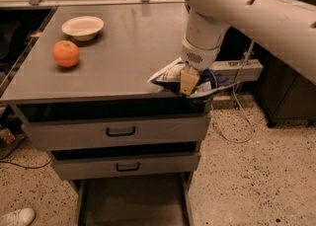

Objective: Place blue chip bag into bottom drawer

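Observation:
The blue chip bag, dark blue with white patches, hangs at the front right corner of the grey cabinet top, partly past its edge. My gripper comes down from the big white arm and is shut on the bag, lifting it just above the top. The bottom drawer is pulled out at the foot of the cabinet, its flat grey floor showing, below and to the left of the bag.
An orange fruit and a white bowl sit at the left of the top. Two grey drawers with black handles are closed. A white shoe lies on the speckled floor. A cable and power strip are to the right.

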Robot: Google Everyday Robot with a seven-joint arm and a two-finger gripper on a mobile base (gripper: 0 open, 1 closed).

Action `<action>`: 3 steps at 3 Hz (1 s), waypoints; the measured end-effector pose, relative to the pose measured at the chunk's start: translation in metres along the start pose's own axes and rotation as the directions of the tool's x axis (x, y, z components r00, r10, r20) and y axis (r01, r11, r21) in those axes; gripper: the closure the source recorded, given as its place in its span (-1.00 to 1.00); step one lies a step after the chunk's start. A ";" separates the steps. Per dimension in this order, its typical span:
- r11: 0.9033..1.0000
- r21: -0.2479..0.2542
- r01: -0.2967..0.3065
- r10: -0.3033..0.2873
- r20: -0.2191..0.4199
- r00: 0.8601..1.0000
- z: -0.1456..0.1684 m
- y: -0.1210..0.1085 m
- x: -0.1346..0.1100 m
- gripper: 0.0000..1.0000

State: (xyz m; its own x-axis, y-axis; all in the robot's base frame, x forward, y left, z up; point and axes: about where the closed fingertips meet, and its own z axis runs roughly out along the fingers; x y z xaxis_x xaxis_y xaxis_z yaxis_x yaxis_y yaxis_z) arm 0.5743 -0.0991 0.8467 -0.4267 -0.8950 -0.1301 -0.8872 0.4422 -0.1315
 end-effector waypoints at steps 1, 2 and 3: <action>0.992 -0.049 -0.117 0.115 -0.052 0.992 -0.002 0.052 0.046 1.00; 0.974 -0.084 -0.211 0.204 -0.090 0.975 -0.007 0.104 0.084 1.00; 0.974 -0.084 -0.211 0.204 -0.090 0.975 -0.007 0.104 0.084 1.00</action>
State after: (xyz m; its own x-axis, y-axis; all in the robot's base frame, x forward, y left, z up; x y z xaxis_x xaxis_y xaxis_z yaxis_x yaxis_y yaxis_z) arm 0.4451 -0.1288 0.8288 -0.6126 -0.7877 -0.0656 -0.7886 0.6147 -0.0176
